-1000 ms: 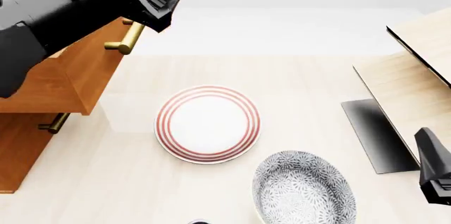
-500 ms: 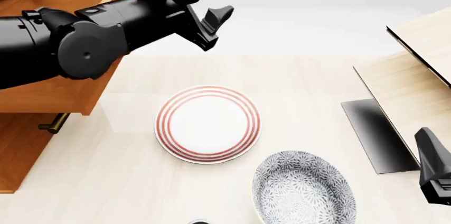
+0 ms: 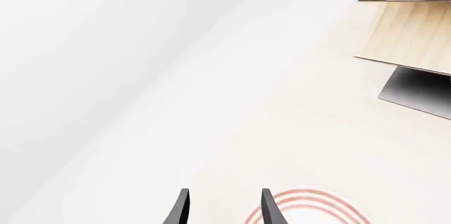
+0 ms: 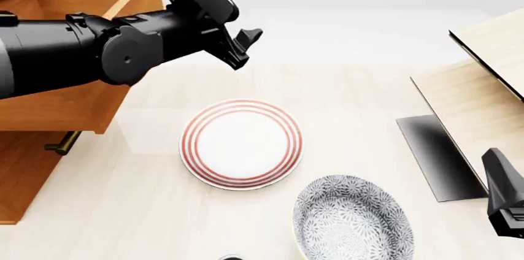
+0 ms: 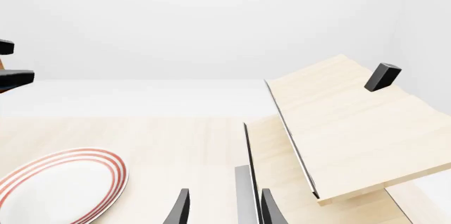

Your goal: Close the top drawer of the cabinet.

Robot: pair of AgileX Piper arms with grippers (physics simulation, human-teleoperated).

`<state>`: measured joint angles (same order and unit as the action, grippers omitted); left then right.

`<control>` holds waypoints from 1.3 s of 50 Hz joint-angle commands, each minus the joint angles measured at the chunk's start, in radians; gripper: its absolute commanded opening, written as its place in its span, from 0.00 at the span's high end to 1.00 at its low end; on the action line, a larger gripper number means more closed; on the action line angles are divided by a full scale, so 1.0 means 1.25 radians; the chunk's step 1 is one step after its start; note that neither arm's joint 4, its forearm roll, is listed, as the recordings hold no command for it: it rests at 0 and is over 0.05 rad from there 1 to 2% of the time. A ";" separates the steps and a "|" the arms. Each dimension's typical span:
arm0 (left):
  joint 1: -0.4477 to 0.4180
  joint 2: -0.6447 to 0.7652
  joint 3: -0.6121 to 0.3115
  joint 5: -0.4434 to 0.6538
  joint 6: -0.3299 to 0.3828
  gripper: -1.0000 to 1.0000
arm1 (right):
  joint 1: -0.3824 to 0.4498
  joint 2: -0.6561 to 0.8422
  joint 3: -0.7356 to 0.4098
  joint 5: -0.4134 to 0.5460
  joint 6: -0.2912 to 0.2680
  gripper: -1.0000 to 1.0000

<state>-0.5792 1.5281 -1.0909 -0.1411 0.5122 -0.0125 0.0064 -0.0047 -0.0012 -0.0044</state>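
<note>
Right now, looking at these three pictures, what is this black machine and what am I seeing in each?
These are simulator renders of two robot arms at a table. The front view looks down from behind them. The left end effector hovers open beside the orange-brown cabinet, whose top drawer stands pulled out. The right end effector waits at the edge. Each other picture comes from a camera behind one end effector; both show two open fingers holding nothing. On the table lie a red-striped plate and a patterned grey bowl, beside pale furniture.
</note>
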 commanded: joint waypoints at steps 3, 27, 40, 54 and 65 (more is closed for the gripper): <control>0.043 0.035 -0.007 0.021 0.016 0.00 | 0.000 0.000 0.000 0.000 0.000 0.00; 0.105 0.060 -0.004 0.030 0.033 0.00 | 0.000 0.000 0.000 0.000 0.000 0.00; 0.150 0.055 0.022 0.017 0.038 0.00 | 0.000 0.000 0.000 0.000 0.000 0.00; 0.181 0.031 0.045 0.019 0.039 0.00 | 0.000 0.000 0.000 0.000 0.000 0.00; 0.199 0.018 0.053 0.021 0.033 0.00 | 0.000 0.000 0.000 0.000 0.000 0.00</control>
<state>-0.3555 1.5651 -1.0387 -0.1179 0.5569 -0.0124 0.0064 -0.0047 -0.0012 -0.0044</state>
